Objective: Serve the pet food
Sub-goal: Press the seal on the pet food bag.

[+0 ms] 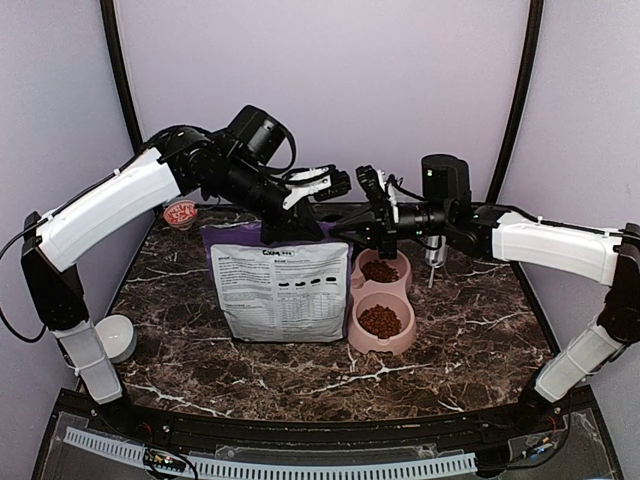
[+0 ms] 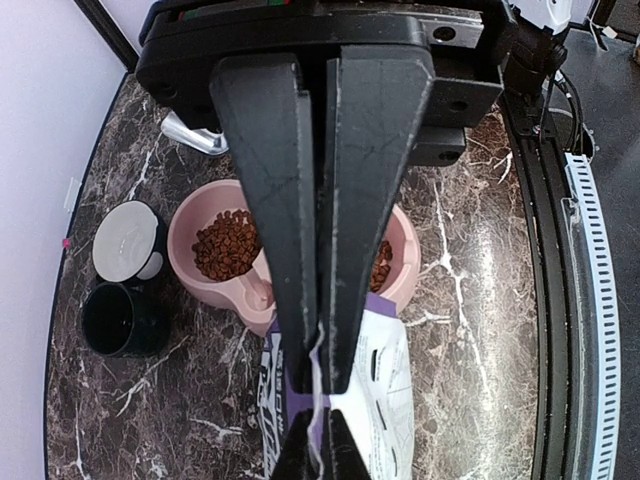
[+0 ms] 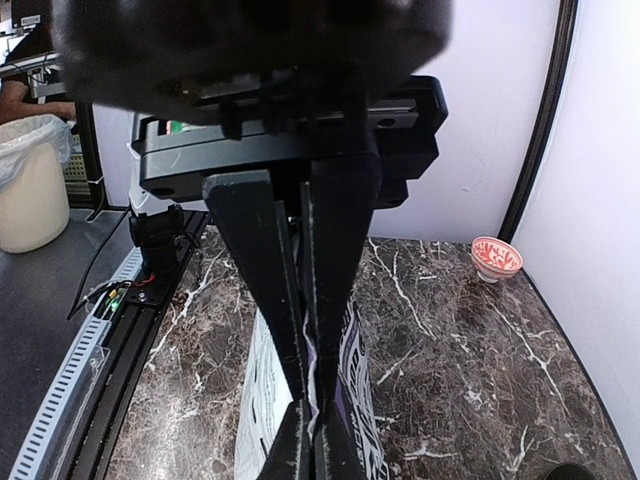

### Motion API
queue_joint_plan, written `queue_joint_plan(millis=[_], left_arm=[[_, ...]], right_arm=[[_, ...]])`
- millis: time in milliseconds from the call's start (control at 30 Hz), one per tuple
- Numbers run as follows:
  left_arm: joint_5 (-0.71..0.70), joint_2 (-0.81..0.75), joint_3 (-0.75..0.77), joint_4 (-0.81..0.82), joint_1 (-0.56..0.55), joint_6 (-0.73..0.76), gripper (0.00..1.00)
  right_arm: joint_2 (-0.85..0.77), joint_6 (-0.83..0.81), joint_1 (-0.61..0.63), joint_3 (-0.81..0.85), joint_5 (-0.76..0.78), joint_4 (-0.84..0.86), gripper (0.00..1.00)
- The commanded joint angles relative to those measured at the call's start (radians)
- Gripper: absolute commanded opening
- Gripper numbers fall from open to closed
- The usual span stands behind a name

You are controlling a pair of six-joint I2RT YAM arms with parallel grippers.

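Note:
The purple-and-grey printed bag point(image 1: 283, 290) stands upright mid-table. Both grippers pinch its top edge. My left gripper point(image 1: 293, 226) point(image 2: 320, 385) is shut on that thin edge from the left. My right gripper point(image 1: 350, 231) point(image 3: 308, 395) is shut on the same edge from the right, and the two sets of fingertips almost meet. Just right of the bag sits the pink double bowl point(image 1: 404, 338) point(image 2: 180, 230). Pet food point(image 1: 380, 320) point(image 2: 228, 245), reddish-brown kibble, lies in both of its compartments. The bag point(image 2: 400, 400) point(image 3: 262, 400) hangs straight down below the fingers.
A small red-and-white bowl point(image 1: 180, 213) point(image 3: 497, 258) stands at the back left and a white bowl point(image 1: 118, 335) at the left edge. Beyond the pink bowl are a black cup point(image 2: 120, 320), a white lidded container point(image 2: 130, 240) and a metal scoop point(image 2: 195, 135).

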Motion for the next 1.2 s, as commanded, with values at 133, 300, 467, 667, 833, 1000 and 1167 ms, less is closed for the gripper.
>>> queue_joint_plan(millis=[133, 300, 467, 667, 833, 1000, 1167], left_arm=[[-0.058, -0.055, -0.049, 0.035, 0.016, -0.003, 0.04], [-0.058, -0.07, -0.087, 0.04, 0.021, -0.005, 0.22], [-0.052, -0.112, -0.152, 0.077, 0.03, -0.004, 0.0], [-0.043, -0.176, -0.229, 0.136, 0.044, -0.007, 0.0], [-0.037, -0.187, -0.247, 0.136, 0.056, -0.008, 0.0], [-0.015, -0.225, -0.312, 0.219, 0.068, -0.022, 0.0], [-0.003, -0.269, -0.386, 0.314, 0.072, -0.043, 0.0]], right_arm=[[-0.029, -0.017, 0.005, -0.014, -0.004, -0.017, 0.0], [-0.032, -0.022, 0.005, -0.011, 0.01, -0.032, 0.0], [-0.037, -0.025, 0.004, -0.008, 0.022, -0.047, 0.0], [-0.037, -0.026, 0.003, -0.007, 0.022, -0.058, 0.0], [-0.033, -0.03, 0.002, 0.019, 0.027, -0.072, 0.0], [-0.024, -0.032, 0.002, 0.043, 0.033, -0.1, 0.0], [-0.006, -0.019, 0.002, 0.062, 0.029, -0.116, 0.04]])
